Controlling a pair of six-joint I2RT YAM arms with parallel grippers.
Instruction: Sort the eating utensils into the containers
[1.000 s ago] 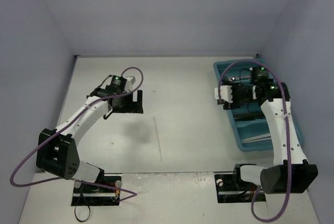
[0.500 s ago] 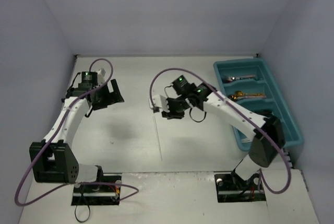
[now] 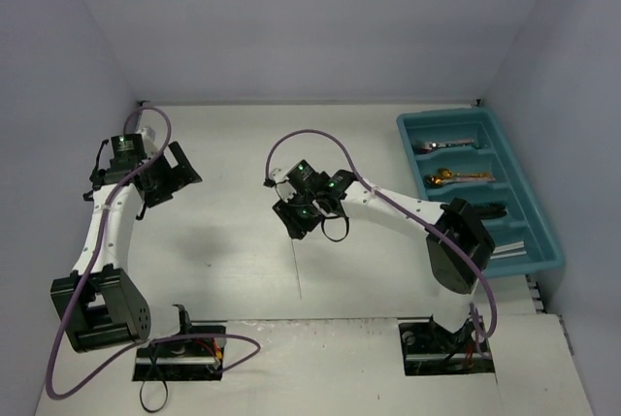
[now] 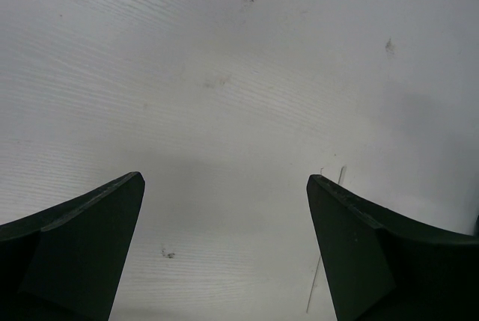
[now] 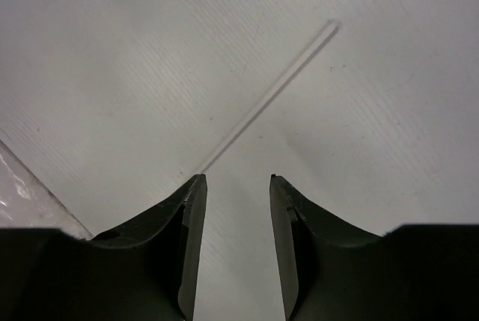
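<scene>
A thin white stick lies loose on the table, its near end just ahead of the right gripper. Its empty jaws stand narrowly apart, seemingly lined up to pinch it. The left gripper hangs wide open and empty, off to the side. Farther right, the tray holds sorted cutlery.

- Teal-blue all over the tray.
- Gold on the spoons inside the tray.
- Translucent white on the stick, well left of the tray.
- Off-white, finely ribbed, dark-specked on the table.
- Purple on the cables.
</scene>
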